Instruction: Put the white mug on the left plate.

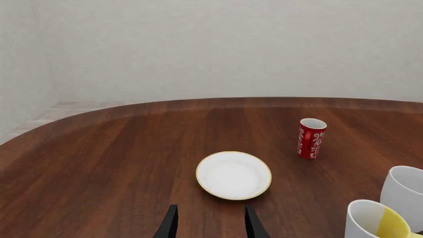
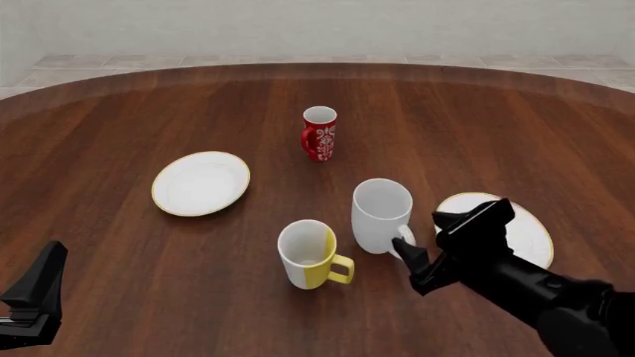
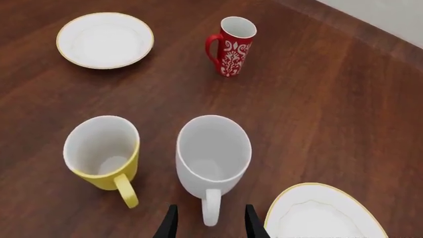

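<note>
White mug (image 2: pixel 381 216) handle — half-hidden behind jaws

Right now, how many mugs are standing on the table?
3: tall plain white glossy mug at centre, white-and-yellow mug left of it, small red patterned mug farther back. None seems hidden.

white mug (image 2: pixel 381 214) right of left plate (image 2: pixel 201 183), left of right plate (image 2: pixel 531 236)

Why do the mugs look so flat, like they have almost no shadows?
The light is soft and even: in the front view the white mug casts only a faint shadow; in the right wrist view the red mug looks sharp; in the left wrist view the left plate shows no glare.
</note>
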Motion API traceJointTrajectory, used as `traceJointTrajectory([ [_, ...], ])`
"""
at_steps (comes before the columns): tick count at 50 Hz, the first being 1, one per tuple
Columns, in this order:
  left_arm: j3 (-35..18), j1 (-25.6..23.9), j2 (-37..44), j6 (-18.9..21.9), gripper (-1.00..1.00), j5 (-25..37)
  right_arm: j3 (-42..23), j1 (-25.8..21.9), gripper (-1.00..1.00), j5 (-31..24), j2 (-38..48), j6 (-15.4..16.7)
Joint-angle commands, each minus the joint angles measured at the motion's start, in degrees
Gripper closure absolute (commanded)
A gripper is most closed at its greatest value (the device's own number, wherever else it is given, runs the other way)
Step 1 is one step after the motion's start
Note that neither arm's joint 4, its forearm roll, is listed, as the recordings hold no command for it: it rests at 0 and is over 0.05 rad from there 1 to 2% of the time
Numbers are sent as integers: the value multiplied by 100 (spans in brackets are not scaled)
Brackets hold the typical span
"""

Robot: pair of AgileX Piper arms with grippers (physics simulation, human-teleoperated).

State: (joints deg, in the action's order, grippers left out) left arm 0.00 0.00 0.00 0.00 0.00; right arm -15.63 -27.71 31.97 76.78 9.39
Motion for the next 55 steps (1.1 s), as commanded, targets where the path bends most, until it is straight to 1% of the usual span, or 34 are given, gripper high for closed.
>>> traceJointTrajectory([
  [1,0,0,0,0,-100,0,37,22,-100,150,164,-19],
  [10,0,0,0,0,-100,0,-1,8,-100,257,341,-19],
  [15,0,0,0,0,-100,0,-16,11,-100,230,343,-32],
  [35,0,0,0,0,-100,0,9,29,-100,505,656,-11],
  [55,0,0,0,0,-100,0,-27,40,-100,564,790,-10],
])
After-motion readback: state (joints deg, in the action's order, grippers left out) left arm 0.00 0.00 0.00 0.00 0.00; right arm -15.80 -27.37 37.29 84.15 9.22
